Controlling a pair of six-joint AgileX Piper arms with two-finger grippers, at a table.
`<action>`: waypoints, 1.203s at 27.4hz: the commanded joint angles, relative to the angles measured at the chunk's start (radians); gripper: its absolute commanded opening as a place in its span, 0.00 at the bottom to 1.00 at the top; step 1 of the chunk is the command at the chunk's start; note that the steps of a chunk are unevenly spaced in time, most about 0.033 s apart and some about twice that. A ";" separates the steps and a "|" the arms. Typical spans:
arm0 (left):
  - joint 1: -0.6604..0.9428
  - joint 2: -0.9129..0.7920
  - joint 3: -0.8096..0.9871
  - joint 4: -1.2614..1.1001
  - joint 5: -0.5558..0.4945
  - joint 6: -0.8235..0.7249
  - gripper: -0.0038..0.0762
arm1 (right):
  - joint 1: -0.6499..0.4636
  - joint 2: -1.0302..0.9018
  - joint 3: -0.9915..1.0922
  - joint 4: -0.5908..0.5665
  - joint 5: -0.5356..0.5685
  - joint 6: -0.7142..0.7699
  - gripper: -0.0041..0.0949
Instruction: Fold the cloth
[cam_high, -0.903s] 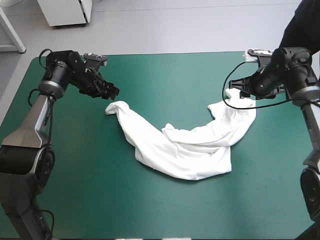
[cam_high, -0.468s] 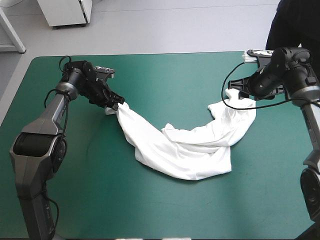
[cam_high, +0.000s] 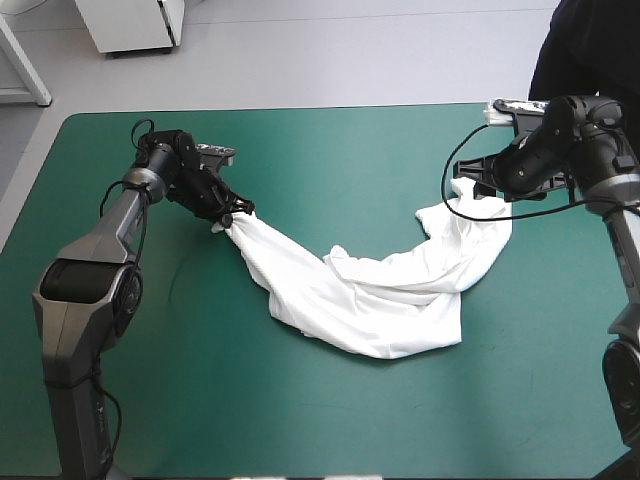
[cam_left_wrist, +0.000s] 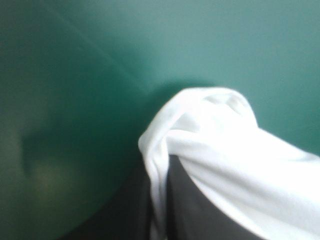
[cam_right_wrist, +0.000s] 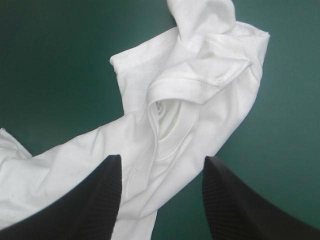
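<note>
Left gripper (cam_high: 236, 212): I am pinching the T-shirt (cam_high: 372, 300) at its left end. The black fingers are all but pressed together, with a ridge of white cloth running down between them in the left wrist view. Earlier this gripper was hanging apart from the cloth, toward the far left of the table (cam_high: 320, 140). Just before, it was arriving at the end of the shirt. Now it is sitting low on the teal-green cover, and the end that was a loose rounded loop is being gathered to a point in its grip.

Right gripper (cam_right_wrist: 162, 160): I am holding it over the shirt's right end with the fingers spread wide and gripping nothing. The collar and a hemmed sleeve are lying ahead of it. It is keeping nearly the same place as in both earlier views.

T-shirt: it is lying crumpled on the cover in a shallow arc. One narrow arm is reaching left to my left gripper, the other is rising right under my right one, and the wide bulk is sagging toward the near side, between the arms. The bulk is lying as it did earlier.
</note>
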 joint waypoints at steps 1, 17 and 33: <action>0.000 -0.041 -0.018 -0.007 -0.002 -0.001 0.02 | 0.004 -0.094 0.011 0.032 0.004 -0.029 0.51; 0.000 -0.041 -0.018 -0.020 0.026 -0.003 0.02 | 0.203 -0.259 0.391 -0.052 0.002 0.030 0.52; 0.000 -0.041 -0.018 -0.063 0.007 0.008 0.02 | 0.250 -0.263 0.804 0.046 -0.343 0.045 0.52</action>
